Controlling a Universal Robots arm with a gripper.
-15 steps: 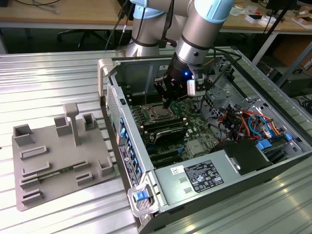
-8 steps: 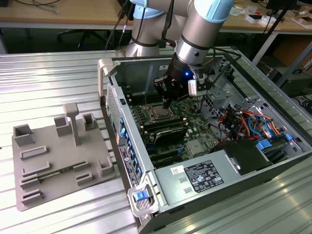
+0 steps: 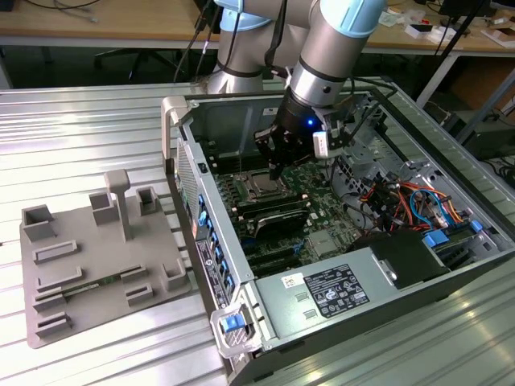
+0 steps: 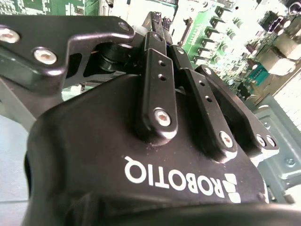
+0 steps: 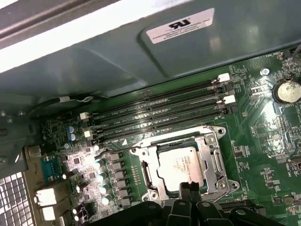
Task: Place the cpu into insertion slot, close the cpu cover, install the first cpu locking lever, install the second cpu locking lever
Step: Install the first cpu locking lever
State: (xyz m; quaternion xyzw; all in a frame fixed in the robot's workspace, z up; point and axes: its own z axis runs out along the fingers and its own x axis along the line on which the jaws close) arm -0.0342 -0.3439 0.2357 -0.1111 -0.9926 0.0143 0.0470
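The cpu (image 5: 178,164) lies flat in the insertion slot (image 3: 259,185) on the green motherboard, its silver-grey top facing up. The cpu cover (image 5: 165,147), a silvery frame, lies down around the chip, which shows through its cut-out. My gripper (image 5: 189,187) hangs just above the socket's edge nearest the camera, with its black fingers (image 4: 159,70) pressed together and nothing visible between them. In the exterior view the gripper (image 3: 276,170) reaches down into the open computer case right over the socket. I cannot tell how the locking levers stand.
Long black memory slots (image 5: 160,113) run beside the socket, next to the case wall (image 5: 94,61). A power supply (image 3: 322,289) and cable bundles (image 3: 410,201) crowd the case. A grey fixture tray (image 3: 96,257) sits on the ribbed table at the exterior view's left.
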